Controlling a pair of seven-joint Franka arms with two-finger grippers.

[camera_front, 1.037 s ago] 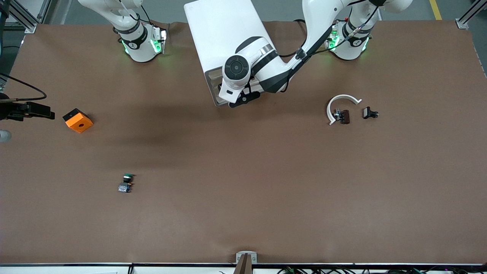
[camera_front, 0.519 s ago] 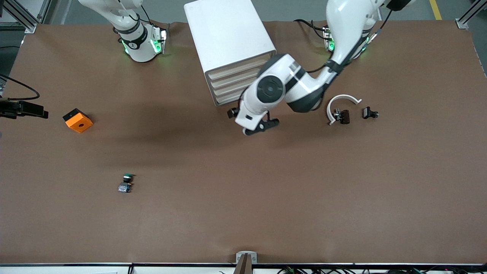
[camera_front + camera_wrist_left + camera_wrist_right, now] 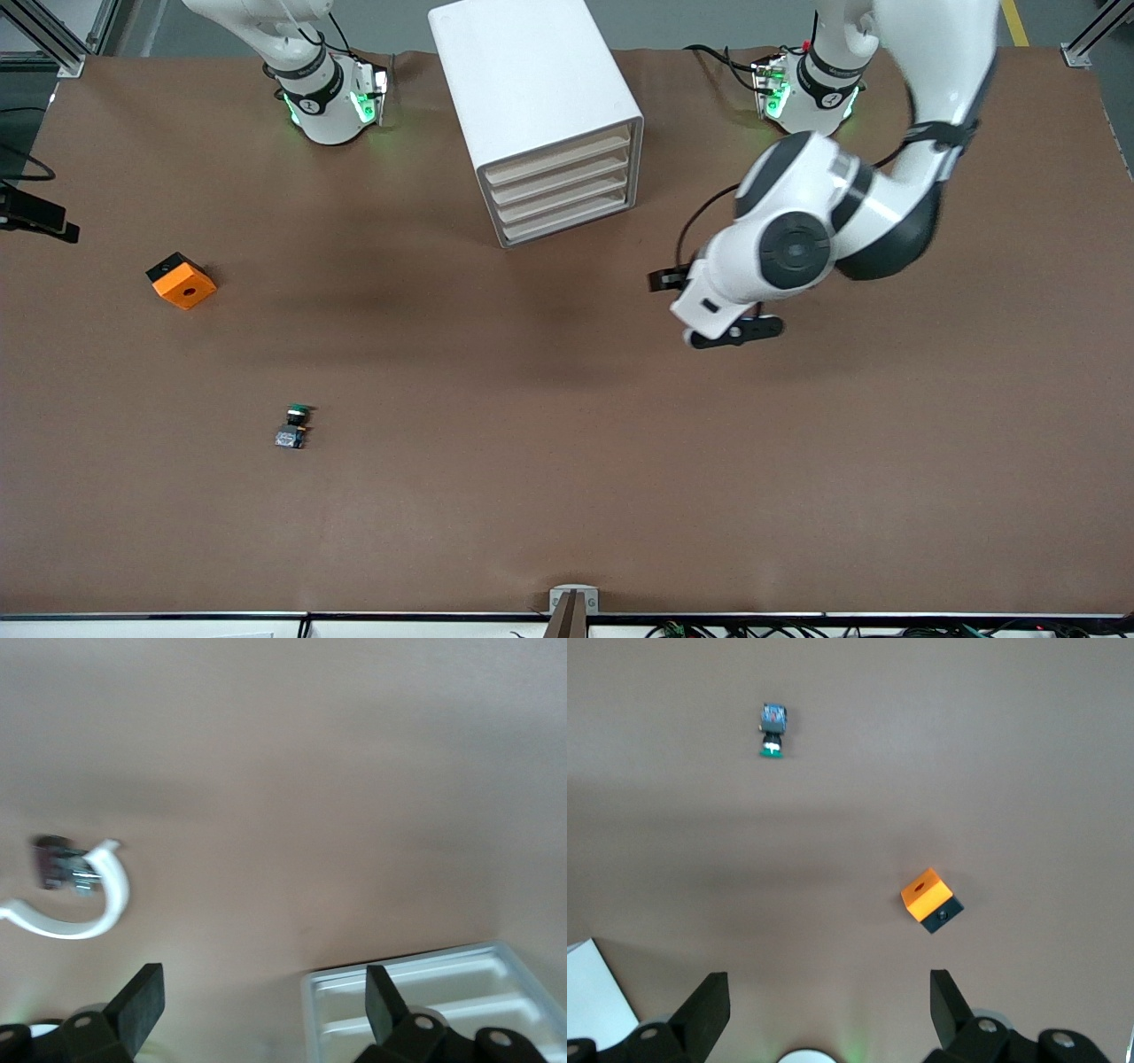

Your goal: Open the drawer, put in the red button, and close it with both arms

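Note:
The white cabinet [image 3: 532,80] stands near the robots' bases with all four cream-fronted drawers [image 3: 567,190] shut; its front also shows in the left wrist view [image 3: 443,983]. No red button shows in any view. My left gripper [image 3: 709,308] is open and empty, up in the air over bare table beside the cabinet, toward the left arm's end [image 3: 261,988]. My right gripper [image 3: 37,219] is open and empty over the table edge at the right arm's end [image 3: 824,992].
A green-capped switch [image 3: 295,425] lies nearer the camera [image 3: 772,731]. An orange block [image 3: 181,280] sits toward the right arm's end [image 3: 928,899]. A white C-shaped piece [image 3: 84,917] with a small maroon-and-grey part [image 3: 58,866] lies under the left arm.
The left arm swung away from the cabinet front toward its own end of the table, uncovering the shut drawers and covering the C-shaped piece. The right gripper drew back toward the table edge.

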